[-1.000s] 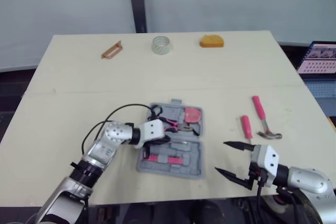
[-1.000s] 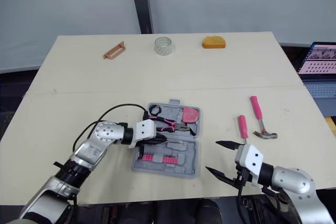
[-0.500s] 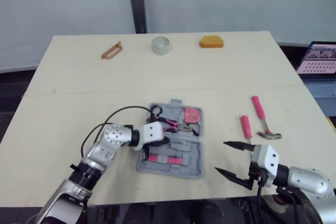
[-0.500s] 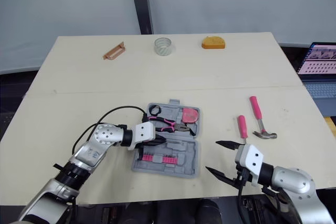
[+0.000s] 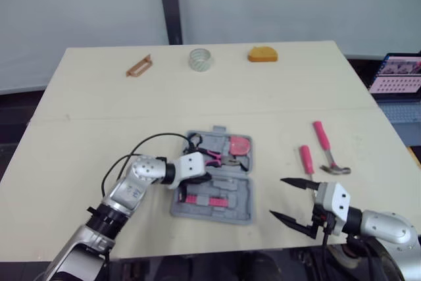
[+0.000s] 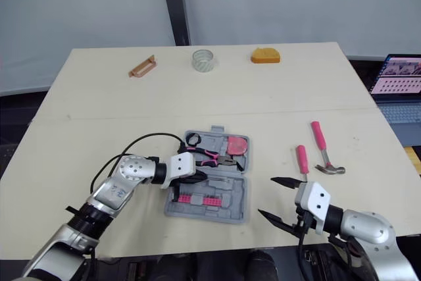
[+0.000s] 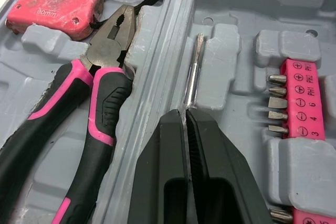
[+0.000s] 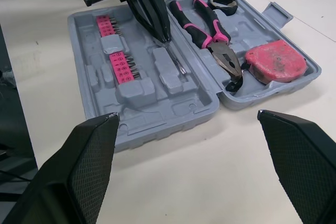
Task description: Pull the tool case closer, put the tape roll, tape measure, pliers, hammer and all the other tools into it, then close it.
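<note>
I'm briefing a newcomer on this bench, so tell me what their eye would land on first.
The open grey tool case at the near middle of the table draws the eye, with pink-handled pliers and a red tape measure already seated in it. The left gripper is inside it, shut on a thin metal rod, while the right gripper hangs open near the table's front edge, the pink-handled hammer lying beyond it.

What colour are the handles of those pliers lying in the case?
Black with pink stripes; the pliers show best in the left wrist view.
</note>
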You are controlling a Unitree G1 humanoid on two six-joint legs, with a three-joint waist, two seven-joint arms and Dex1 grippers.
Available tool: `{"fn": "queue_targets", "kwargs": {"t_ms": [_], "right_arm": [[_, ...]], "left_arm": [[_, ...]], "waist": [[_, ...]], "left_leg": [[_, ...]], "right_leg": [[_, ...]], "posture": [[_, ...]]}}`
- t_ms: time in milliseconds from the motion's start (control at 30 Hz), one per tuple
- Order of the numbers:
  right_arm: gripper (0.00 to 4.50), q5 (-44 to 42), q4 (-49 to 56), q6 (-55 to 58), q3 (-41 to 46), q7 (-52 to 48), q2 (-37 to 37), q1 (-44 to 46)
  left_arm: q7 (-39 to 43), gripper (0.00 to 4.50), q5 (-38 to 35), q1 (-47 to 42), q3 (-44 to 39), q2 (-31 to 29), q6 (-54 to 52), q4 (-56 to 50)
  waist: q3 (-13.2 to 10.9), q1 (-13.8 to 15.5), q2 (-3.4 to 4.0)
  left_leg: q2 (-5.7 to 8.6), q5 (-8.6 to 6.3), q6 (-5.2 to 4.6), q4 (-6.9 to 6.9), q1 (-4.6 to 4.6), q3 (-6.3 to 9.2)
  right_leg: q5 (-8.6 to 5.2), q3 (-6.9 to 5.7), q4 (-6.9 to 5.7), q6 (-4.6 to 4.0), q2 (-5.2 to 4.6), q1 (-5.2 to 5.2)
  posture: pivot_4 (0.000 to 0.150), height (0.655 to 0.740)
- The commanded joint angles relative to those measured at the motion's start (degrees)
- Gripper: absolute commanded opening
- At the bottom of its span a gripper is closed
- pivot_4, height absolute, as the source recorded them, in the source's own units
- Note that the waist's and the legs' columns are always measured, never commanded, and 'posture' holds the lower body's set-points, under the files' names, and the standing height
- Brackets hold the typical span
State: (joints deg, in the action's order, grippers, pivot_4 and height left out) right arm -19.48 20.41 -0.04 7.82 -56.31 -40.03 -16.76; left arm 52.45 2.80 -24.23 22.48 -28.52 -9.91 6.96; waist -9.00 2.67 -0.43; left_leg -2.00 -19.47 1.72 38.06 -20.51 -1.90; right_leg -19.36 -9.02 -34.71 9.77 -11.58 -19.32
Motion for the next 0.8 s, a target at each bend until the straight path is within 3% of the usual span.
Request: {"fn": "queue_targets", "kwargs": {"t_ms": [33, 800], "right_arm": [[4.50, -1.1, 2.6, -0.6, 2.0, 0.3, -0.6, -0.2], [4.50, -0.7, 2.5, 0.0, 1.3, 0.6, -0.5, 0.9]], "left_arm": [[-0.6, 0.20, 4.7, 2.7, 2.8, -1.7, -3.3, 4.0], [-2.2, 0.20, 5.8, 4.0, 5.2, -0.4, -1.5, 11.3]], "waist": [[0.2, 0.0, 0.04], [1.3, 0.0, 0.55]], "left_leg": [[0.00, 0.00, 0.00, -0.01, 0.01, 0.00], [0.00, -0.13, 0.01, -0.35, 0.90, -0.03]], "right_leg": [[0.00, 0.00, 0.02, 0.00, 0.00, 0.01], [0.00, -0.03, 0.58, 0.00, 0.03, 1.00]], "posture": [[0.150, 0.7400], [0.150, 0.7400]]}}
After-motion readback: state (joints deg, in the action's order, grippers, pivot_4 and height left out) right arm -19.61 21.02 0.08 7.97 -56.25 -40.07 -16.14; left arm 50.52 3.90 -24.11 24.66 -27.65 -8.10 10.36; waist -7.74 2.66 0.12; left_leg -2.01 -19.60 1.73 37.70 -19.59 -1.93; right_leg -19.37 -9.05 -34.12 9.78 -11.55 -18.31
